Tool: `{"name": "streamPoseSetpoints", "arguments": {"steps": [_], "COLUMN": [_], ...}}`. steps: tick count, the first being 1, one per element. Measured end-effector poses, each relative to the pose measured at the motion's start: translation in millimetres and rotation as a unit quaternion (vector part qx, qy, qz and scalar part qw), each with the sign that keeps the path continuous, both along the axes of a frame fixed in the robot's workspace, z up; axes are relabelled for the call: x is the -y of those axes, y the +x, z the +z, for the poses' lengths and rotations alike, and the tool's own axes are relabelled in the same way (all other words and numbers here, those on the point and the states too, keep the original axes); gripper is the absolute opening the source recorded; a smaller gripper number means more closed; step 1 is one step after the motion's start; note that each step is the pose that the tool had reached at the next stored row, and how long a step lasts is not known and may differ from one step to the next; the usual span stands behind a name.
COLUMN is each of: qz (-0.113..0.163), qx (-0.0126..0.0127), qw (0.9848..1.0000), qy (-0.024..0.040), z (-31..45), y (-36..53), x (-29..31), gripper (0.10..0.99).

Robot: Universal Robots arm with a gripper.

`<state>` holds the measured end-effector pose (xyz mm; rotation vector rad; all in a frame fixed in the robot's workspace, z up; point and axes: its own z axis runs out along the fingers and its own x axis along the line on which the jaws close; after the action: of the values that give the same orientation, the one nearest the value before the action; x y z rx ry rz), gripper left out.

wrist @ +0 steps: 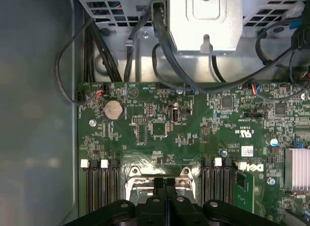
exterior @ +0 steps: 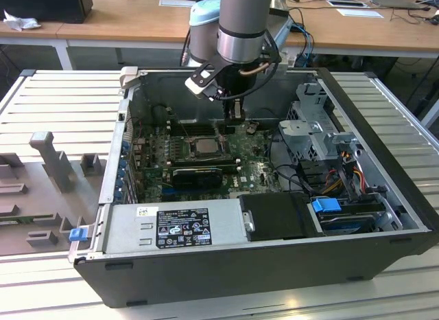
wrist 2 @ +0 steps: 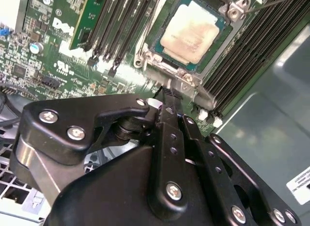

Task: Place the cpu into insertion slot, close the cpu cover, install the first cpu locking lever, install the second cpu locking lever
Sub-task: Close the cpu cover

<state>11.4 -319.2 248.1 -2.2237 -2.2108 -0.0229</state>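
Near the exterior view's middle, inside the open black computer case (exterior: pixel 260 279), the small square silver-grey cpu (exterior: pixel 204 145) sits in the square dark insertion slot (exterior: pixel 180 147). The thin silvery metal cpu cover (wrist 2: pixel 232 11) lies flat around it (the chip's top looks smeared beige in the second wrist view). Just right of the slot, the arm's black gripper (exterior: pixel 235 114) hangs low, fingers (wrist: pixel 160 185) pressed together with nothing visible between them; further right stands a grey metal drive cage (exterior: pixel 312 128).
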Motion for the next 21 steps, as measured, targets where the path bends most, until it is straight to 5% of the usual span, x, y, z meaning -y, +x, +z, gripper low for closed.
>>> {"name": "streamPoseSetpoints", "arguments": {"steps": [10, 17, 19, 21], "qz": [0.000, 0.006, 0.007, 0.009], "qx": [0.0002, 0.0003, 0.0040, 0.0047], "qw": [1.0000, 1.0000, 1.0000, 0.9999], "qy": [0.0004, 0.0003, 0.0003, 0.0002], "z": [-1.0, -17.4, -20.3, -21.2], "y": [-20.4, -33.6, -40.3, -43.0], "x": [-0.1, 0.3, 0.3, 0.4], "gripper": [0.106, 0.106, 0.106, 0.106]}}
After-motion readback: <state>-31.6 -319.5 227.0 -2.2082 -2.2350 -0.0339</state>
